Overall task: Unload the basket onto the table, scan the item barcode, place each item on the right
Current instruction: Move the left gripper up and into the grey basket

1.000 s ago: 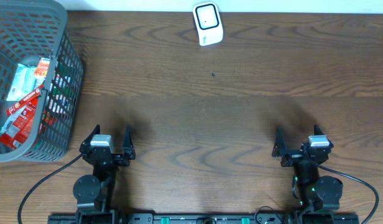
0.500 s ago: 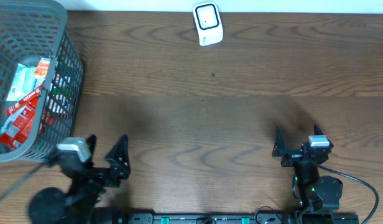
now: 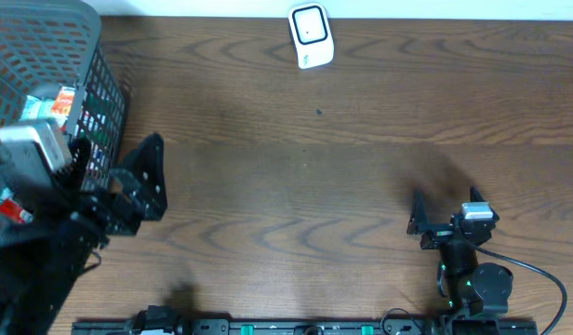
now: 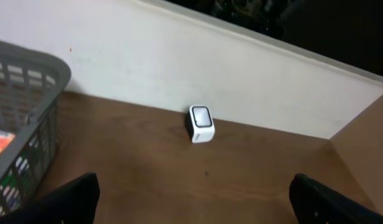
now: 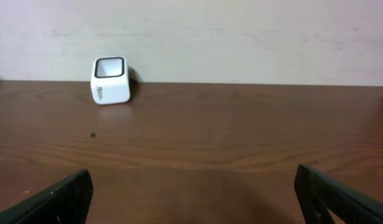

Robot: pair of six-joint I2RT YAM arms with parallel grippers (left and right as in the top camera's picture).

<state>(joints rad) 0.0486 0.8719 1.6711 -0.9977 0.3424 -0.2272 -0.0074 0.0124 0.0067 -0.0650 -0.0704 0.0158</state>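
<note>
A white barcode scanner (image 3: 310, 35) stands at the far edge of the wooden table, and shows too as the scanner (image 4: 201, 122) and the scanner (image 5: 110, 79). Red-and-white packet items (image 3: 52, 104) lie in the grey basket (image 3: 100, 93) at the far left. My left gripper (image 3: 114, 177) is raised beside the basket's right wall, open and empty; in its wrist view the gripper (image 4: 194, 205) has only table between its fingers. My right gripper (image 3: 445, 219) rests low at the front right, open and empty, the same gripper (image 5: 191, 199) facing the scanner from afar.
The basket wall (image 4: 30, 74) fills the left of the left wrist view. A pale wall (image 5: 241, 37) runs behind the table's far edge. Cables trail from the arm bases along the front edge.
My left arm has lifted off its rest and swung left and forward, up to the basket, with its jaws opening a little wider. The right arm has not moved.
</note>
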